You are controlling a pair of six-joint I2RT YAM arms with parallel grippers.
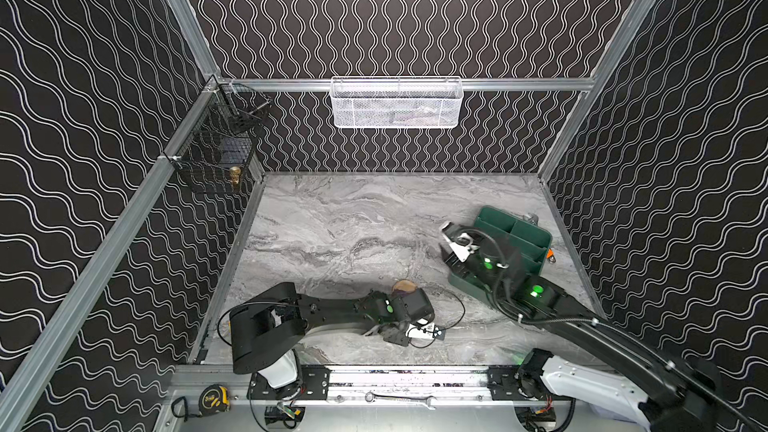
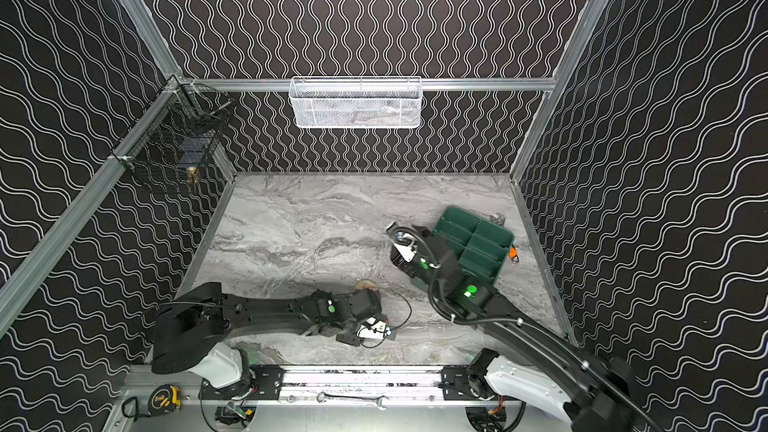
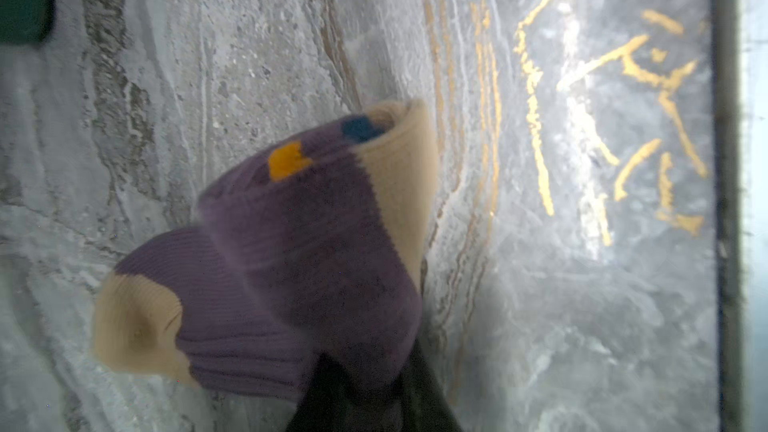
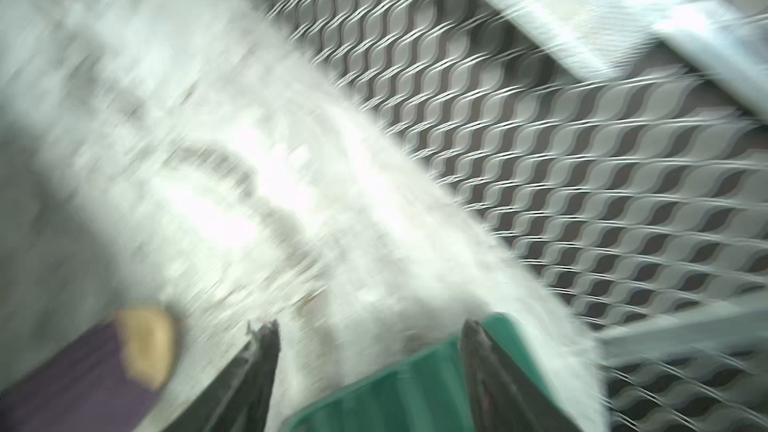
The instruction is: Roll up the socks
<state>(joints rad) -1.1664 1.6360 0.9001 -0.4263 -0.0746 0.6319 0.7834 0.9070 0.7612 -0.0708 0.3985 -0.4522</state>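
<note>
grey marbled desk (image 1: 353, 218) spread across the booth floor in both top views, ringed by black panels with wavy white lines. left arm (image 1: 316, 313) lying low along the near edge, right arm (image 1: 582, 322) reaching in from the near right corner. dark green compartment box (image 1: 532, 243) toward the far right of the desk, partly covered by the right arm's wrist. purple sock (image 3: 316, 251) bent over in a loose fold near the front middle, seemingly touching the desk. peach band at one end of the sock, peach patch at the other, small orange and navy marks near the open end. in a top view only a sliver of it showing beyond the left wrist. left gripper (image 3: 365, 388) clenched on the lower end of that fold, dark fingers pinching the knit. right gripper (image 4: 370, 351) released, jaws spread wide with nothing between them, above a corner of the green box in a badly blurred wrist view, with the sock off to one side.
</note>
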